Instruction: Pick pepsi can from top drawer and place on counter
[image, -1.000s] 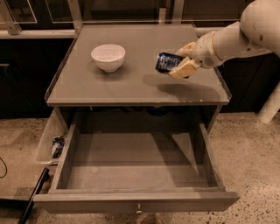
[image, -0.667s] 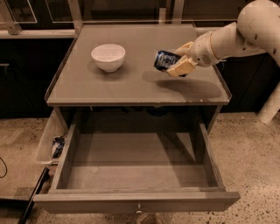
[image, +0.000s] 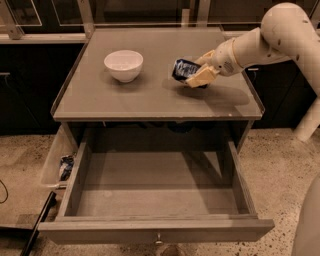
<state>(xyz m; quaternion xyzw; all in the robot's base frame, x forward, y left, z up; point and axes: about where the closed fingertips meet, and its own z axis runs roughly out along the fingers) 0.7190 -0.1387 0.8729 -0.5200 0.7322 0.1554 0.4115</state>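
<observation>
The pepsi can (image: 183, 69) is dark blue and lies tilted on its side between my gripper's fingers (image: 200, 76), just above the right half of the counter (image: 150, 97). My gripper (image: 194, 73) is shut on the can, reaching in from the right on a white arm (image: 270, 37). The top drawer (image: 155, 192) stands pulled wide open below the counter's front edge and holds nothing that I can see.
A white bowl (image: 123, 65) stands on the counter's left half. A narrow translucent bin (image: 59, 157) on the left side holds a blue-and-white packet (image: 65, 166). Dark cabinets stand behind and beside the counter. A dark object (image: 37, 227) lies on the speckled floor at lower left.
My gripper has moved a little left and lower with the can, closer to the counter surface. The drawer and bowl have not moved.
</observation>
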